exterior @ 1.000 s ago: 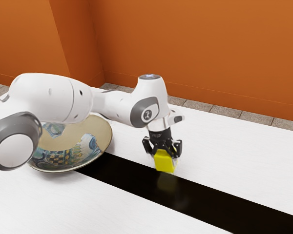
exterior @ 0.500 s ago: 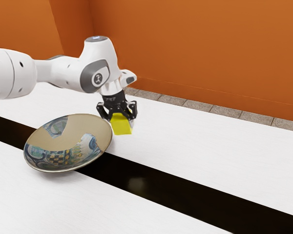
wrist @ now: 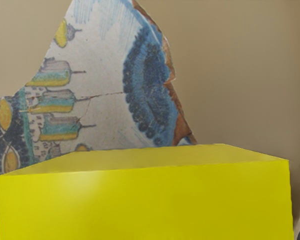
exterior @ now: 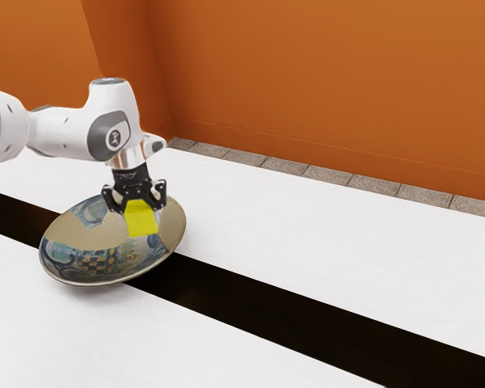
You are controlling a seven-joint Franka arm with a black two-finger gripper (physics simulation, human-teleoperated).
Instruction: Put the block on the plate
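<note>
In the exterior view my black gripper (exterior: 140,212) is over the plate, its two fingers on opposite sides of the yellow block (exterior: 141,219), shut on it. The round beige plate (exterior: 105,280) with blue patterned patches lies behind and below them. In the wrist view the yellow block (wrist: 145,200) is large at the lower edge, with the plate's painted surface (wrist: 230,75) beyond it. How much height separates the block from the plate I cannot tell.
The white table (exterior: 323,234) extends to the exterior view's right, crossed by a black strip (exterior: 307,323) that passes under the plate. An orange wall (exterior: 331,81) rises behind the table.
From over the strip, my gripper has carried the block up and toward the exterior view's left, then a little lower, and it now overlaps the plate. The plate has stayed put.
</note>
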